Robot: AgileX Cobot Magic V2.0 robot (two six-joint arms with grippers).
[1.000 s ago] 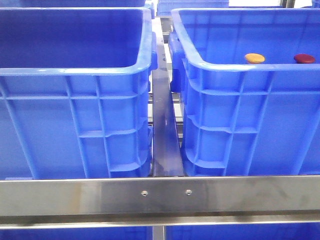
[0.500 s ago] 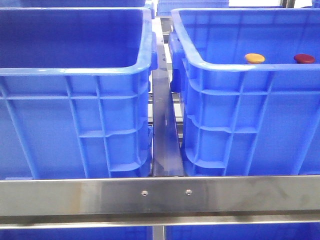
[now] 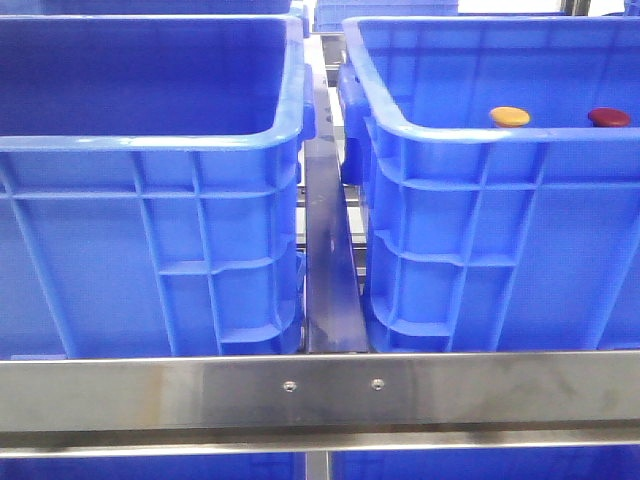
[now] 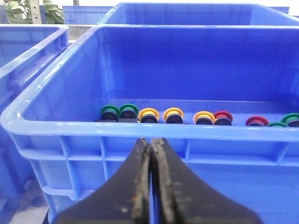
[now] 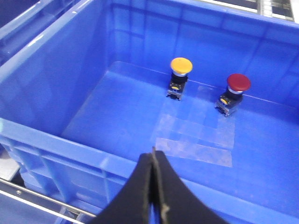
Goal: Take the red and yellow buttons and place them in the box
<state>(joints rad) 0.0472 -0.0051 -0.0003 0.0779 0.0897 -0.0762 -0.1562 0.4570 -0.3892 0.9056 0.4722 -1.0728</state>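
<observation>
Buttons, yellow button at ten o'clock of red button, stand upright; both empty pinched-together tools risk toppling them.

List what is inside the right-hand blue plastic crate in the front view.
Inside the right blue plastic crate: a yellow mushroom-head push button and a red one, both upright on black bases. From the front, the near wall hides their bases and the floor.

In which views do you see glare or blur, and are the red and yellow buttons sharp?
Front view: slightly soft, glare streaks on the steel rail. Right wrist view: yellow button and red button sharp, pale shiny patches on the crate floor. Left wrist view: shut left gripper blurred, rim glossy.
</observation>
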